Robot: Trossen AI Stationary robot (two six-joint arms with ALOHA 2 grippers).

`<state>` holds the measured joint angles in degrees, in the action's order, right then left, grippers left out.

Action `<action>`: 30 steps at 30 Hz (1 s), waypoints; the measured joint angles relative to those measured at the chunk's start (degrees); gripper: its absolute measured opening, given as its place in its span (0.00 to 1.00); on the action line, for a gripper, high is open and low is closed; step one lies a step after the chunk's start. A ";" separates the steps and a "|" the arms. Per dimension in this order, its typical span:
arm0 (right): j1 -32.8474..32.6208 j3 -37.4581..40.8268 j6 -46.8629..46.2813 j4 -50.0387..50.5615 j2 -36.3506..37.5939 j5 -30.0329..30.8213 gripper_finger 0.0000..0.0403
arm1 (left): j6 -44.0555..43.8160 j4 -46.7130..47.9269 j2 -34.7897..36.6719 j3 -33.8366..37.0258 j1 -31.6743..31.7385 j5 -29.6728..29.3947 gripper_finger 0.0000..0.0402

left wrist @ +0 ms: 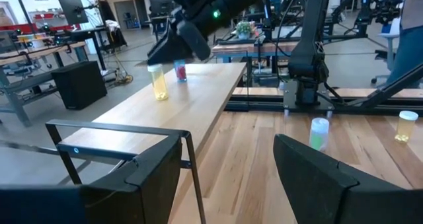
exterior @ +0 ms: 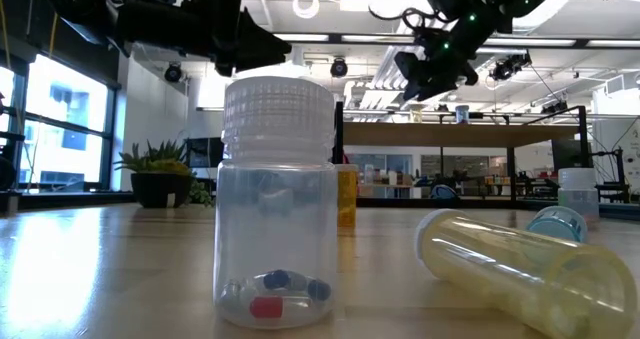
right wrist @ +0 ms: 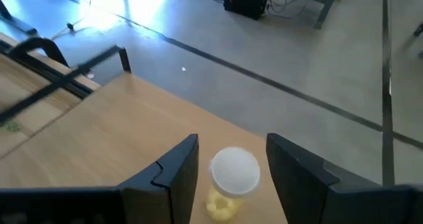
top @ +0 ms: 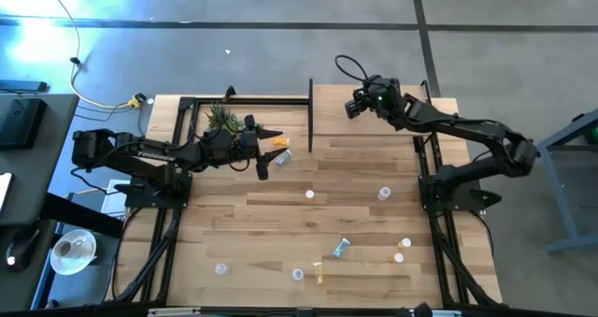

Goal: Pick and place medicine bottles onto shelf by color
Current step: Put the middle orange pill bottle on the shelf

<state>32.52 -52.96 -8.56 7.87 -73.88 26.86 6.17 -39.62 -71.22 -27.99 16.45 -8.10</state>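
Note:
A yellow medicine bottle [right wrist: 232,178] with a white cap stands upright on the pale shelf [right wrist: 119,138], near its far edge. My right gripper [right wrist: 231,168] hovers over it, open, its fingers still above the cap. From the left wrist view the same yellow bottle [left wrist: 157,82] stands beside a reddish bottle [left wrist: 180,71] under my right gripper [left wrist: 182,45]. My left gripper [left wrist: 228,184] hangs open and empty left of the shelf [top: 374,135], above the table. Several more bottles stand or lie on the table, one of them [top: 309,194] near its middle.
An orange bottle [top: 280,142] and a pale one [top: 280,158] sit by my left gripper [top: 264,151]. A potted plant [top: 222,119] stands at the far left. A clear bottle [exterior: 278,199] and a lying yellowish one [exterior: 520,264] are at the near edge. The shelf's black frame [left wrist: 119,135] is close to my left fingers.

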 joint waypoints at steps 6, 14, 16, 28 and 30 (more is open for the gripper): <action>-0.40 -0.34 0.01 1.07 3.05 -2.47 0.42 | -0.15 1.70 0.00 0.00 0.02 -0.04 0.57; -5.88 -0.34 -1.74 5.29 7.67 -6.95 0.42 | -1.49 3.72 0.00 0.00 0.02 -0.03 0.57; -8.21 -0.34 -2.54 6.65 8.52 -7.00 0.42 | -1.47 4.27 0.00 0.00 0.00 -0.04 0.57; -22.70 -0.36 -9.18 13.41 9.39 -16.44 0.42 | -3.24 8.64 0.00 0.00 0.02 -0.04 0.57; -24.80 -0.36 -9.16 13.39 9.39 -16.50 0.42 | -4.16 9.62 0.00 0.00 0.02 -0.03 0.57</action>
<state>7.73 -53.32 -17.72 21.26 -64.49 10.36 2.02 -30.00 -71.22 -27.99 16.47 -8.12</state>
